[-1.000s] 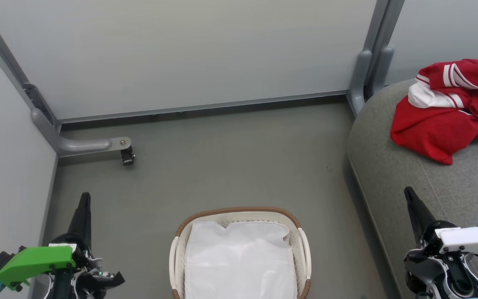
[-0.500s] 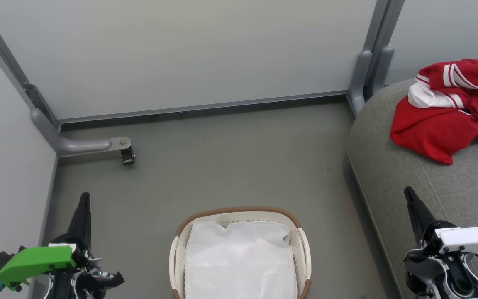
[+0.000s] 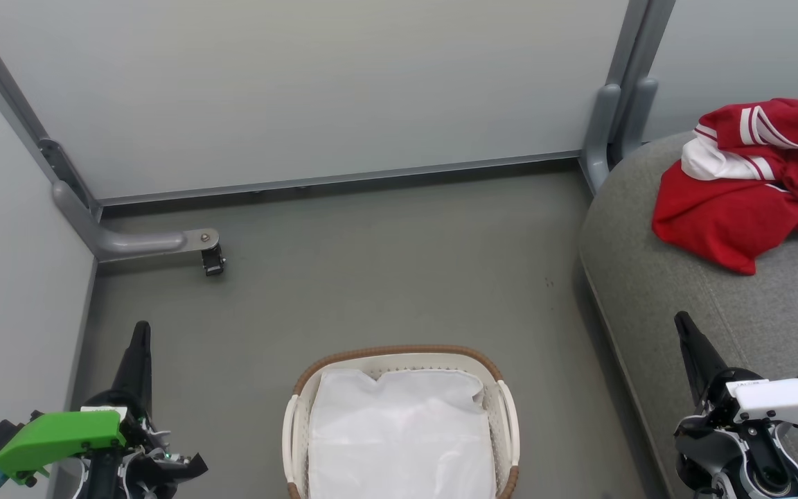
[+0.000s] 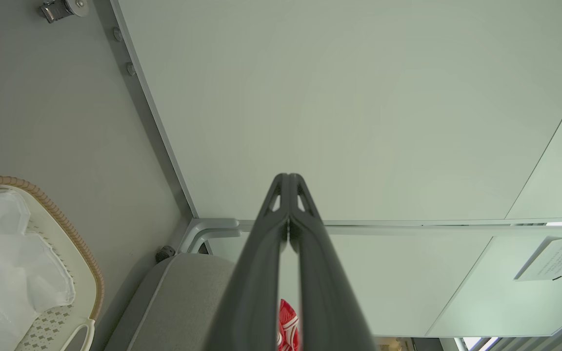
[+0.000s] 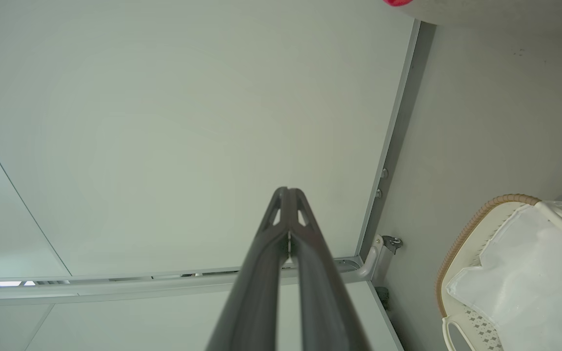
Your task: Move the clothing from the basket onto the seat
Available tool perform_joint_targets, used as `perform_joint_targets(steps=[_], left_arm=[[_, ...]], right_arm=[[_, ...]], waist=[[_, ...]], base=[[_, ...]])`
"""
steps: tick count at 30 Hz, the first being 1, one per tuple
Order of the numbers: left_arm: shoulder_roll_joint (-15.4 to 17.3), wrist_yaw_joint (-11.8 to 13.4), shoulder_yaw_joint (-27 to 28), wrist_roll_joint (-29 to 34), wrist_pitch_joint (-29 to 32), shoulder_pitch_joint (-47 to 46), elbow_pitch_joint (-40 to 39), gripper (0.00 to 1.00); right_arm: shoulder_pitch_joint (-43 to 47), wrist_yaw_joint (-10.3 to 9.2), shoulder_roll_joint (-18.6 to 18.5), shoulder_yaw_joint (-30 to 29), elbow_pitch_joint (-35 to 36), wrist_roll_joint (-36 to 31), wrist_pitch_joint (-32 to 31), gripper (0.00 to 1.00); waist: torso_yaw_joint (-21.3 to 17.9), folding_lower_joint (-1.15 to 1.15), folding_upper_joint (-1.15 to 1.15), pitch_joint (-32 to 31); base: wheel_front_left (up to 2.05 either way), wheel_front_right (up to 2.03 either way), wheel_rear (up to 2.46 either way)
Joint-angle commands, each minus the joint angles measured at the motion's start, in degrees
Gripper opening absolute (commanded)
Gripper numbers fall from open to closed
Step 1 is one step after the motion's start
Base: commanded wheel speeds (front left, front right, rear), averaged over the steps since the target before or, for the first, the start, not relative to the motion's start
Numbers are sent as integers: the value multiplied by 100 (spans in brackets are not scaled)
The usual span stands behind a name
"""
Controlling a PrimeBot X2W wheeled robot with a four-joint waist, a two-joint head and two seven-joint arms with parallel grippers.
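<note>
left gripper (image 3: 141, 327): green cover, teal tip, black fingers (image 3: 137, 371) | right gripper (image 3: 681, 319): white cover, dark screws, black fingers

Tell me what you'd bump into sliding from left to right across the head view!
left fingers → small wheel on the wall panel's foot → basket → rounded edge of the seat → red clothing lying on it
</note>
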State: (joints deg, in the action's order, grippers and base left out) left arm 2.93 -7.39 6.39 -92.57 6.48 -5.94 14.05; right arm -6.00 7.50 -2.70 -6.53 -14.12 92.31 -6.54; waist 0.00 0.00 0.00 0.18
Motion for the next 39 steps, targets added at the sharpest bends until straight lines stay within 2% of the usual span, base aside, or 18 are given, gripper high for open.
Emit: perform_joint_targets(steps=[1,39], left_arm=[[15,-25,21,11,13,-62,-4,0],[8,-25,27,22,23,-63,-5,0]], right_arm=[[-42,-2,-34,-9,24,20,-17,0],[-42,-2,-34,-9,24,20,-17,0]], waist=[[0,0,0,0],[0,0,0,0]], base=[[0,0,0],[0,0,0]])
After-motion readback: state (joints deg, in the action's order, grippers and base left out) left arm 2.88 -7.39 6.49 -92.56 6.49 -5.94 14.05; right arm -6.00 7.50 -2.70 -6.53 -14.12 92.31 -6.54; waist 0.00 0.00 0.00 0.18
